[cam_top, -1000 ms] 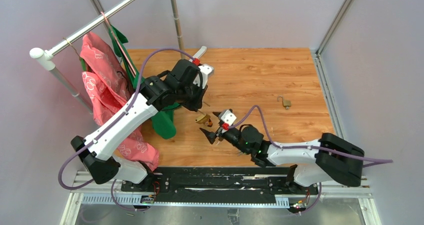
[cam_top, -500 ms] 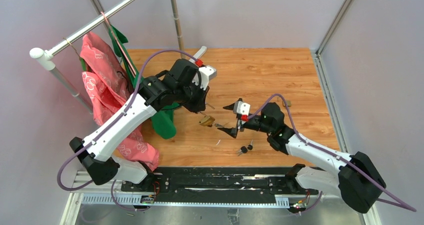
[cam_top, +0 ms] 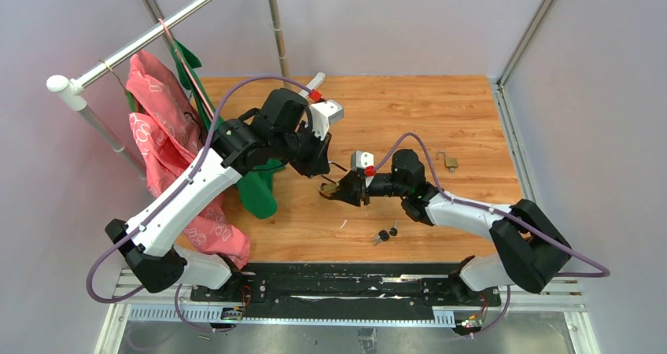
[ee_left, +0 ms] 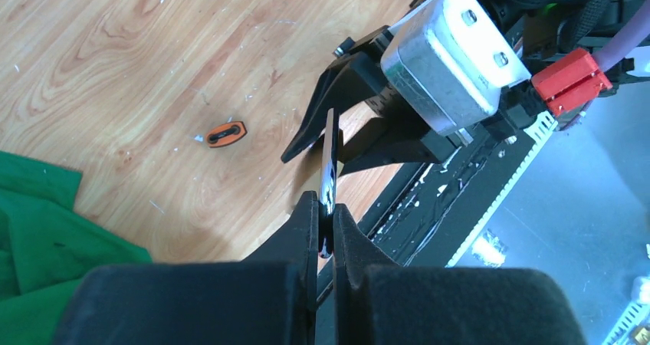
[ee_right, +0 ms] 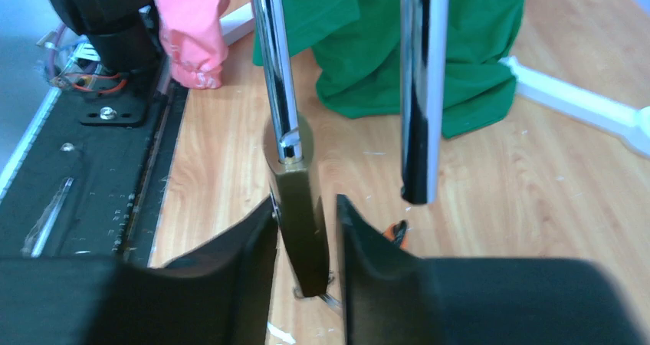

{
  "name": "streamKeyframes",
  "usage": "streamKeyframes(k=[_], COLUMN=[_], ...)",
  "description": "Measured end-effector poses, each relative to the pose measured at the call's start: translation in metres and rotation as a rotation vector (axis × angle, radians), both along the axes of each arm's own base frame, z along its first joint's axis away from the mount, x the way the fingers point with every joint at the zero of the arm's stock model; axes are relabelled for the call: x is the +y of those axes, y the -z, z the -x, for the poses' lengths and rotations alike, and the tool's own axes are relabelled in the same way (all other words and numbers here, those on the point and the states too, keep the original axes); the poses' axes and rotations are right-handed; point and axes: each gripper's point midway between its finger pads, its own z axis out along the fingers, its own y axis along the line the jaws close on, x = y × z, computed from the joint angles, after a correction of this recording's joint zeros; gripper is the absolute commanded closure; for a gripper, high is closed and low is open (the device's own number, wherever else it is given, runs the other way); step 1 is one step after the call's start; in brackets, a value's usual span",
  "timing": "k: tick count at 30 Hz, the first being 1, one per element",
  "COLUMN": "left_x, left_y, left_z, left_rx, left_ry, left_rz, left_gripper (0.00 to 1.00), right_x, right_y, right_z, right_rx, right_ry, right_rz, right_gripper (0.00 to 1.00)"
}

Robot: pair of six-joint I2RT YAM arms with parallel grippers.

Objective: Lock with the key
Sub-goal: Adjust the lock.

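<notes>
A brass padlock (ee_right: 297, 207) hangs from its chrome shackle (ee_right: 274, 69). The shackle's free leg (ee_right: 420, 92) ends clear of the body. My left gripper (ee_left: 326, 207) is shut on the shackle (ee_left: 331, 153) and holds the padlock above the wooden table (cam_top: 440, 110). My right gripper (ee_right: 306, 207) straddles the padlock's body, its jaws narrow. The left finger touches the brass and a thin slit shows on the right. In the top view both grippers meet at the padlock (cam_top: 327, 187). Black-headed keys (cam_top: 385, 234) lie on the table near the front.
A small orange tag (ee_left: 226, 133) lies on the wood under the padlock. A second brass padlock, its shackle open, sits at the right. A clothes rack (cam_top: 141, 39) with pink (cam_top: 169, 145) and green garments (cam_top: 256, 193) stands on the left, with its white foot (ee_right: 582, 103) nearby.
My right gripper turned at the padlock, and its wide jaws narrowed around the body. The left gripper kept its hold on the shackle.
</notes>
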Motion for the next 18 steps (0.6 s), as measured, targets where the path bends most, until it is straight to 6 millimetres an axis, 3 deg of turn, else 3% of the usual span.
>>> streamKeyframes(k=[3, 4, 11, 15, 17, 18], left_x=[-0.001, -0.002, 0.0, 0.012, 0.021, 0.023], left_y=[-0.001, -0.002, -0.011, -0.023, -0.02, -0.018], left_z=[0.0, -0.002, -0.013, -0.032, -0.037, -0.038], left_rx=[-0.005, -0.012, -0.059, -0.084, -0.052, -0.04], left_ry=[0.006, 0.006, -0.037, -0.185, -0.248, -0.261], left_rz=[0.006, 0.008, 0.018, 0.026, 0.026, 0.019], left_gripper=[1.0, 1.0, 1.0, 1.0, 1.0, 1.0], right_x=[0.004, 0.004, 0.003, 0.004, 0.006, 0.005], right_y=[-0.005, -0.007, -0.018, -0.037, -0.037, -0.036], right_z=[-0.002, -0.001, -0.008, -0.029, -0.035, -0.036], right_rx=[0.011, 0.008, -0.013, -0.234, -0.323, -0.353], right_ry=[-0.002, -0.009, 0.088, 0.474, 0.629, 0.674], right_rz=[-0.025, -0.032, -0.068, -0.066, -0.039, -0.023], right_gripper=[0.98, 1.0, 1.0, 1.0, 0.9, 0.76])
